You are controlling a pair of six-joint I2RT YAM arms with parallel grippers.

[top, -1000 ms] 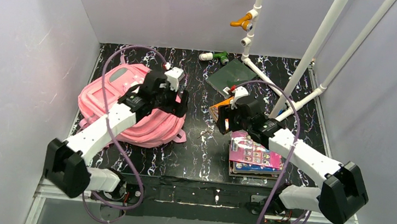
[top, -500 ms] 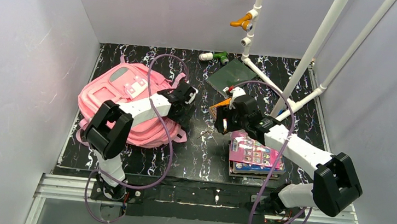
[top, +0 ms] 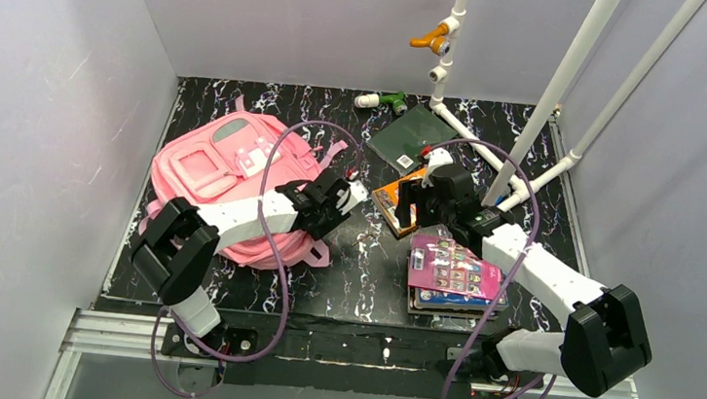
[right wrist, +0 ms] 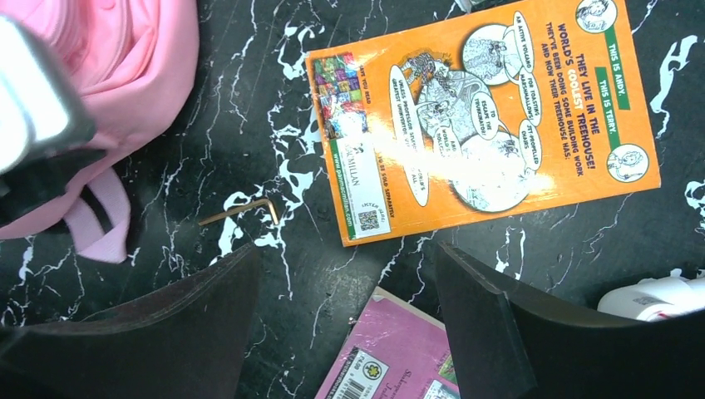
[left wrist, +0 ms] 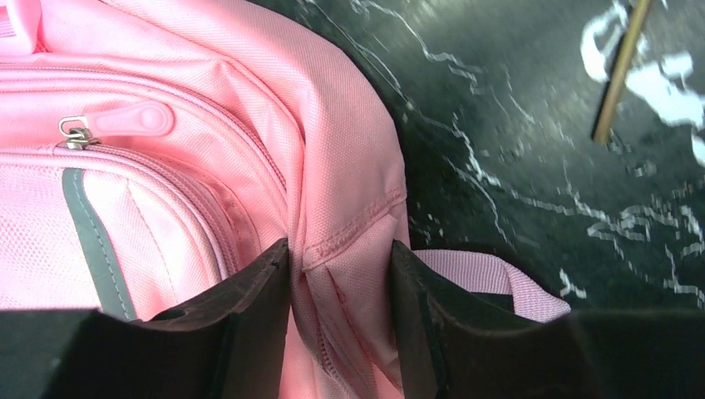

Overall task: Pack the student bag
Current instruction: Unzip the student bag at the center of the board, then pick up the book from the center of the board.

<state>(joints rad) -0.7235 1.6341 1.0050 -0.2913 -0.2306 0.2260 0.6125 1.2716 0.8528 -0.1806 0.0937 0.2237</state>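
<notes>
Near edge, right side: stack of books (top: 455, 273), pink cover on top, flat on the black marbled table (top: 363, 259). Just beyond it the right gripper (right wrist: 345, 258) hovers with jaws spread wide, nothing between them, over the near edge of an orange book (right wrist: 482, 116). Left gripper (left wrist: 341, 249) is clamped on a fold of pink fabric at the student bag's (top: 225, 173) right-hand seam. Bag lies flat on the table's left half, front pocket up. Far back: dark green pad (top: 410, 132).
</notes>
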